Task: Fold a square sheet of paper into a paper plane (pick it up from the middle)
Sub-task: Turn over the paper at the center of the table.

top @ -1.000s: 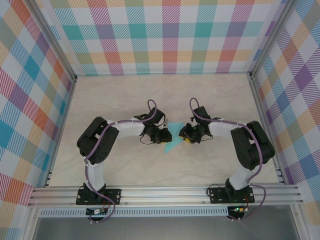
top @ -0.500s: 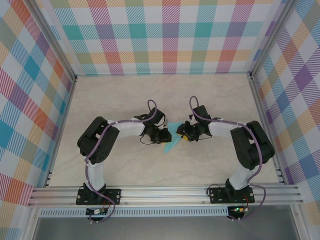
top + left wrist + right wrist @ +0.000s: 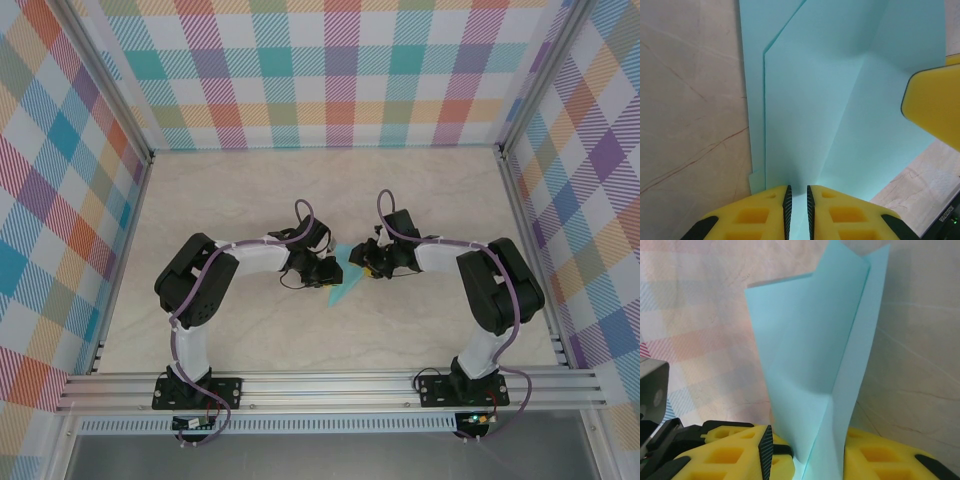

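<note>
The square sheet of paper [image 3: 337, 291] is light turquoise, folded with creases, and lies on the table between the two arms at the centre. My left gripper [image 3: 328, 270] is slightly open over its lower edge. In the left wrist view the paper [image 3: 840, 95] runs up from between the narrow yellow jaws of the left gripper [image 3: 797, 192]. My right gripper [image 3: 363, 262] is open around the paper's other end. In the right wrist view the folded sheet [image 3: 810, 350] stands between the jaws of the right gripper [image 3: 807, 440], leaning on the right finger, with a gap to the left pad [image 3: 766, 445].
The pale marbled table [image 3: 250, 200] is enclosed by checked walls [image 3: 330, 70] on three sides. An aluminium rail [image 3: 330, 385] carries both arm bases along the near edge. A yellow finger of the right gripper [image 3: 935, 107] shows at the right of the left wrist view.
My right gripper has shifted left and slightly away, closer to the left gripper, and its jaws have widened. The paper between them now shows less from above.
</note>
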Motion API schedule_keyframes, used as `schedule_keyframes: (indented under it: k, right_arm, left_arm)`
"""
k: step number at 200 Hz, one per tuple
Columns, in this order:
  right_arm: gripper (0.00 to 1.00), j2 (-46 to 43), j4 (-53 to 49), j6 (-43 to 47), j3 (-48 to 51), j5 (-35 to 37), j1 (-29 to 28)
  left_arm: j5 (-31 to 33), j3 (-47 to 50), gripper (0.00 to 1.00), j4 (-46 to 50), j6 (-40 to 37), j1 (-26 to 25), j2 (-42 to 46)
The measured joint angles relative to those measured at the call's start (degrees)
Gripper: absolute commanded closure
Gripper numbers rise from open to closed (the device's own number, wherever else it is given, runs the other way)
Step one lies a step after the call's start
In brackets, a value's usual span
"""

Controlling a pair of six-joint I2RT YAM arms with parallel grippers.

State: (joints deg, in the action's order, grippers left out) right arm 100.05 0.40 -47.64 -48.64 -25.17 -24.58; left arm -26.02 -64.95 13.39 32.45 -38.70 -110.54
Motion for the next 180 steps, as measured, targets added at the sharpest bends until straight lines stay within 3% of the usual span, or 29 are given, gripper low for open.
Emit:
schedule_keyframes:
  k: [123, 180]
  right_arm:
    - [0.8, 4.4, 8.0, -0.3, 0.0, -2.6, 0.0]
    - [0.93, 6.3, 9.3, 0.6, 0.0, -3.6, 0.0]
  left_arm:
    - [-3.7, 3.0, 0.81, -5.6, 4.2, 1.7, 0.2]
    - [-3.5, 5.1, 0.79, -6.5, 4.7, 2.1, 2.3]
